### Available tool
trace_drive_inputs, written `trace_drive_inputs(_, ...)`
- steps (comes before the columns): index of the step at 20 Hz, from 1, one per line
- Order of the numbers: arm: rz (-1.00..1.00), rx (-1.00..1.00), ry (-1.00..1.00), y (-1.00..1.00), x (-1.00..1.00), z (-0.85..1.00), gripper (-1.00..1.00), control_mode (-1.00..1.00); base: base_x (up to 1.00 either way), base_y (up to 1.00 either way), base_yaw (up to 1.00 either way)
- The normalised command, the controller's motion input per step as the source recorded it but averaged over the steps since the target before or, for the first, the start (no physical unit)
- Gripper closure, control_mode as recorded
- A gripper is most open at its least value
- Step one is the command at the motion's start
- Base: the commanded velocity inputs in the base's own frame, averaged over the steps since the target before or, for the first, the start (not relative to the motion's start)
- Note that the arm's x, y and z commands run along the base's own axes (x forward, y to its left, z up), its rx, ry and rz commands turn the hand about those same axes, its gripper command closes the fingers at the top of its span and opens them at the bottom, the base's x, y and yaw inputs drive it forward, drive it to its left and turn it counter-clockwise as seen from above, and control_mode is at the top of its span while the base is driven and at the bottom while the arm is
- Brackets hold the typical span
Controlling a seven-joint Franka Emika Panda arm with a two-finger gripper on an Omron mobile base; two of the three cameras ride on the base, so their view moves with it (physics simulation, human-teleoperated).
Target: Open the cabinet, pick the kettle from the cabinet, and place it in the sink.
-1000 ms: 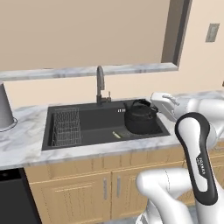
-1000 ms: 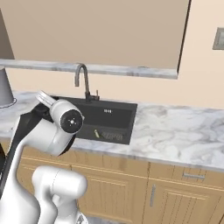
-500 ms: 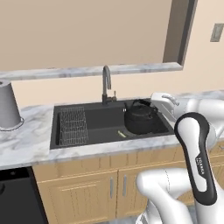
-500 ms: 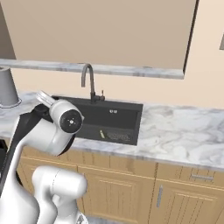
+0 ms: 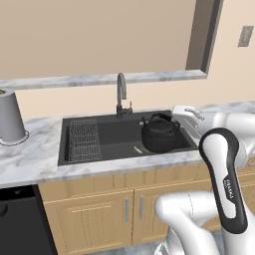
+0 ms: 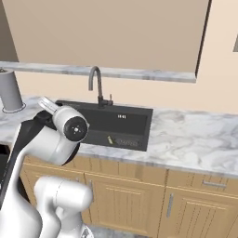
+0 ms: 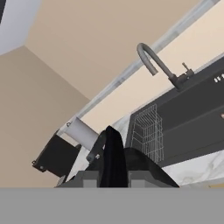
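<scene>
The black kettle [image 5: 159, 134] is upright in the air, not inside the black sink [image 5: 115, 133]. My gripper [image 5: 175, 117] reaches in from the right and is shut on its arched handle. In the hand view the dark handle [image 7: 113, 157] stands between my gripper's [image 7: 113, 178] tips. The sink [image 6: 128, 122] [image 7: 192, 111] holds a wire rack [image 5: 83, 140] [image 7: 148, 131] at its left. The cabinet is out of view.
A dark gooseneck faucet [image 5: 121, 93] [image 6: 96, 82] [image 7: 154, 62] rises behind the basin. A grey cylinder [image 5: 11, 115] [image 6: 9, 89] stands on the marble counter at the left. A small greenish scrap [image 5: 138, 149] lies in the basin. Tan doors [image 5: 124, 209] run below.
The whole picture has slid a little to the right, so the camera moved. The kettle stays in my shut gripper in the air.
</scene>
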Motion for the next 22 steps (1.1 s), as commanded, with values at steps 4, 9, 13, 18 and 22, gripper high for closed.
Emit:
trace_drive_inputs(4, 0.00, 0.00, 0.00, 0.00, 0.00, 0.00, 1.00, 1.00, 0.13, 0.06, 0.07)
trace_drive_inputs(9, 0.00, 0.00, 0.00, 0.00, 0.00, 0.00, 1.00, 1.00, 0.26, 0.09, 0.21)
trace_drive_inputs(13, 0.00, 0.00, 0.00, 0.00, 0.00, 0.00, 1.00, 1.00, 0.30, 0.00, 0.18)
trace_drive_inputs(18, 0.00, 0.00, 0.00, 0.00, 0.00, 0.00, 1.00, 1.00, 0.32, -0.10, 0.07)
trace_drive_inputs(22, 0.00, 0.00, 0.00, 0.00, 0.00, 0.00, 1.00, 1.00, 0.39, -0.06, 0.00)
